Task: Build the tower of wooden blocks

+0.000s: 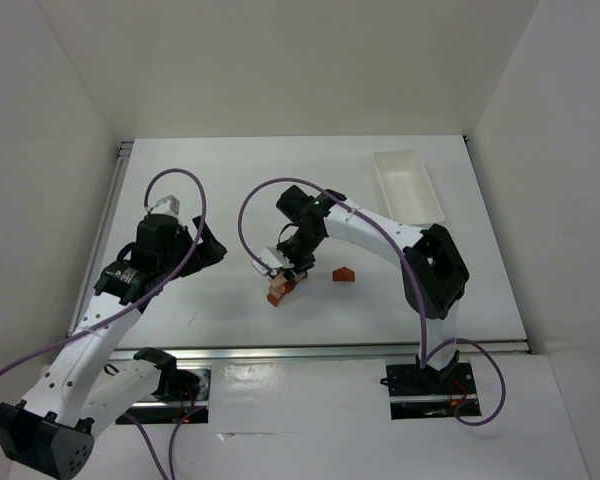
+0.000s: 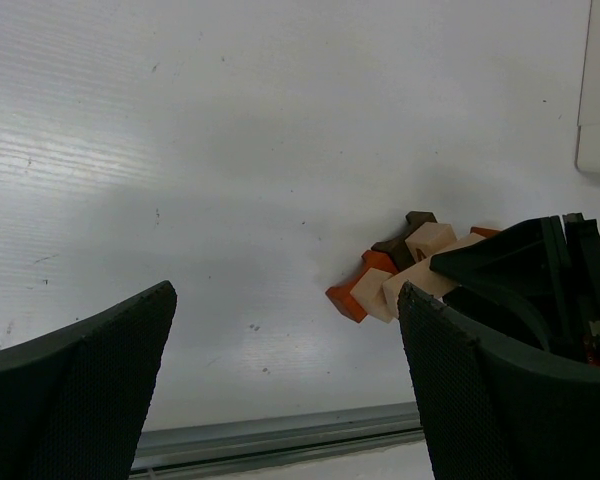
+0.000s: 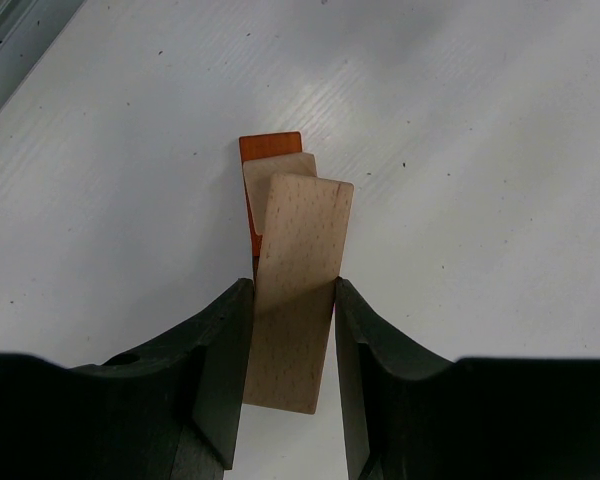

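Plank (image 3: pixel 302 250) clamped by right tool (image 3: pixel 293 295) reads clearly only from its wrist.

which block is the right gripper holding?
The long pale plank, pinched in the right gripper over the pile. The other blocks lie on the table; the orange house-shaped one sits apart.

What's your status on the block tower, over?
Left gripper open, empty, standing off. Right gripper shut on pale plank, over the block stack. Orange house piece lies apart, not in the way.
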You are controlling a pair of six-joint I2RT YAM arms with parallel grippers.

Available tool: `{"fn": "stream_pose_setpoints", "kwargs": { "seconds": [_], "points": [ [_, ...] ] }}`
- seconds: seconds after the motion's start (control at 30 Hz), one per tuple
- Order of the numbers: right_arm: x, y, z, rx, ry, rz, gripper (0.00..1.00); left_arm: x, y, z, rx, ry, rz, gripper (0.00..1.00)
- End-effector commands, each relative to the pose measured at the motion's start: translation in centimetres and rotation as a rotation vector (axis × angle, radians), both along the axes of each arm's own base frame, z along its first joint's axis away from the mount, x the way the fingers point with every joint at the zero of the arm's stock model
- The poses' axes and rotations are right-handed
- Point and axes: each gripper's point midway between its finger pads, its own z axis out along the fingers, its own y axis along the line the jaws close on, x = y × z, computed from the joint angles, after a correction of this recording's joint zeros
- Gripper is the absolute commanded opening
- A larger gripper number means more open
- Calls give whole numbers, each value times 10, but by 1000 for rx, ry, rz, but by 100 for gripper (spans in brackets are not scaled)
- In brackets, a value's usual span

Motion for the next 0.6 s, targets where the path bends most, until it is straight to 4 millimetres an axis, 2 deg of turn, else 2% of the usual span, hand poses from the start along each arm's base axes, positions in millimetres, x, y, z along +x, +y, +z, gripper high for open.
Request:
{"fn": "stream_pose_setpoints", "kwargs": {
  "seconds": [0.0,0.47,0.53,0.57],
  "points": [
    [-2,6,7,14,-10,47,22,3,1,10,13,-33,-8,97],
    [-4,3,-4,-13,-18,123,21,4,1,8,16,-24,-9,97],
    [-1,5,-1,-5,-27,123,21,2,1,6,19,-15,-9,97],
    [-3,3,-6,-18,-14,131,21,2,1,6,19,-15,-9,97]
  ]
}}
